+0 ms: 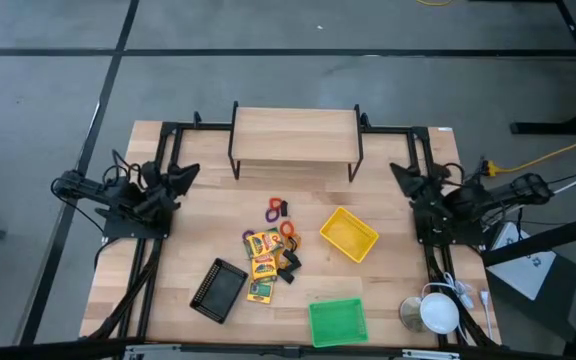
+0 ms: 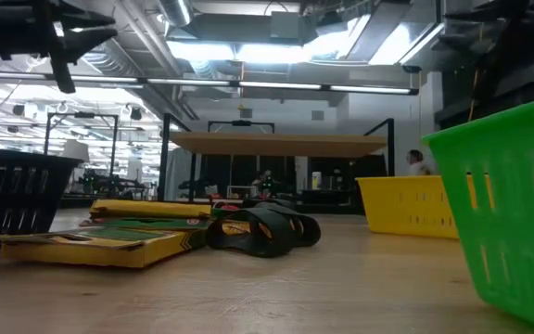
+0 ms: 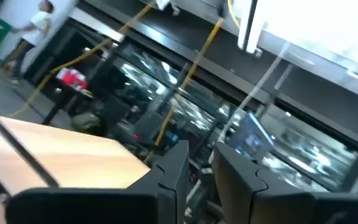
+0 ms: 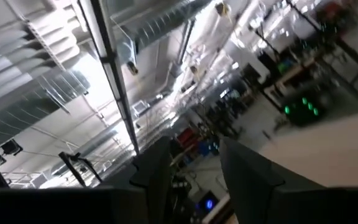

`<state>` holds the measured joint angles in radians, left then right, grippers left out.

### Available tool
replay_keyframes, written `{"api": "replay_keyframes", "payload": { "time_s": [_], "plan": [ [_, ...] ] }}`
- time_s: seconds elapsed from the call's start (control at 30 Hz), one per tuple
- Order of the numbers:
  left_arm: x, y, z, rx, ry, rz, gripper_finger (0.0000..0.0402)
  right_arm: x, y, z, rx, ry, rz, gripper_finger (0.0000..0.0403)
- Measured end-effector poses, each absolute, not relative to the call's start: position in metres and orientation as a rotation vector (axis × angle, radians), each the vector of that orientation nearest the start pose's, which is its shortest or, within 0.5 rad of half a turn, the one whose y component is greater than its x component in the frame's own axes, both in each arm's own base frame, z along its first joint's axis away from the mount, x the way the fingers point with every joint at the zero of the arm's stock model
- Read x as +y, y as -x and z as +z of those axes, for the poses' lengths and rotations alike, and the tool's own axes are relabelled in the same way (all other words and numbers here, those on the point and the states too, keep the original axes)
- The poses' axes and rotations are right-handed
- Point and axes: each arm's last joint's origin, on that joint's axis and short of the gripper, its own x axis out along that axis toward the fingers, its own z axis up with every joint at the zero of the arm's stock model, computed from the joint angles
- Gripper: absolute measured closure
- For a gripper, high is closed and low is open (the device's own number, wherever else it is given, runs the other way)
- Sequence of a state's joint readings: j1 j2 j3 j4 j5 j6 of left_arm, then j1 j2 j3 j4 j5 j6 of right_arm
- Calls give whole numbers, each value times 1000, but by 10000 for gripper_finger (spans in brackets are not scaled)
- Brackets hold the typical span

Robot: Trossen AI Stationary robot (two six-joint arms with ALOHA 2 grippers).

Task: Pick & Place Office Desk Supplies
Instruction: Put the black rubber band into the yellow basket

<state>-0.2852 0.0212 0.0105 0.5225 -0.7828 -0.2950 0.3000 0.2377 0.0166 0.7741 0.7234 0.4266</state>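
1. the crayon boxes (image 1: 260,265) are flat, yellow with green and red print, lying in the middle of the desk (image 1: 388,290) in the high view.
2. together they form a column running top to bottom of the frame; the black clips (image 1: 289,262) touch its right side, and the purple and orange rings (image 1: 274,209) sit just above.
3. the left gripper (image 1: 183,175) at the frame's left edge and the right gripper (image 1: 400,175) at its right edge both show a gap between empty jaws.
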Motion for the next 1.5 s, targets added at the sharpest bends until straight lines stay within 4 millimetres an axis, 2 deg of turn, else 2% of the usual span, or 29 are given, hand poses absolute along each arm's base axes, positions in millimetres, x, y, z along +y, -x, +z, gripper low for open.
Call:
{"api": "replay_keyframes", "payload": {
  "time_s": [0.13, 0.27, 0.47, 0.57, 0.67, 0.8, 0.93, 1.03, 1.13, 1.27, 1.37, 1.5],
  "plan": [
    [0, -78, 213, -584, 641, 482, 329, 11, -107, 211, -504, -791, -319, 259],
    [2, -76, 215, -615, 676, 511, 329, 12, -124, 225, -496, -889, -349, 259],
    [1, -75, 217, -634, 700, 457, 329, 14, -152, 258, -460, -781, -351, 259],
    [0, -76, 217, -650, 774, 413, 329, 11, -163, 273, -471, -699, -459, 259],
    [1, -75, 217, -674, 833, 445, 329, 5, -173, 289, -489, -632, -549, 259],
    [2, -74, 221, -699, 891, 424, 329, 1, -190, 312, -475, -622, -439, 259],
    [0, -72, 231, -712, 905, 308, 329, -1, -216, 338, -332, -588, -414, 259],
    [0, -71, 248, -691, 858, 298, 329, 1, -240, 349, -52, -492, -486, 259],
    [-1, -73, 279, -606, 729, 322, 329, 2, -259, 359, 189, -409, -579, 259],
    [-4, -84, 323, -352, 521, 417, 328, 2, -282, 373, 314, -359, -626, 259],
    [-6, -95, 343, -85, 374, 509, 328, 5, -296, 372, 385, -359, -582, 259],
    [-10, -110, 354, 204, 262, 578, 328, 10, -306, 357, 503, -440, -527, 259]
  ]
}}
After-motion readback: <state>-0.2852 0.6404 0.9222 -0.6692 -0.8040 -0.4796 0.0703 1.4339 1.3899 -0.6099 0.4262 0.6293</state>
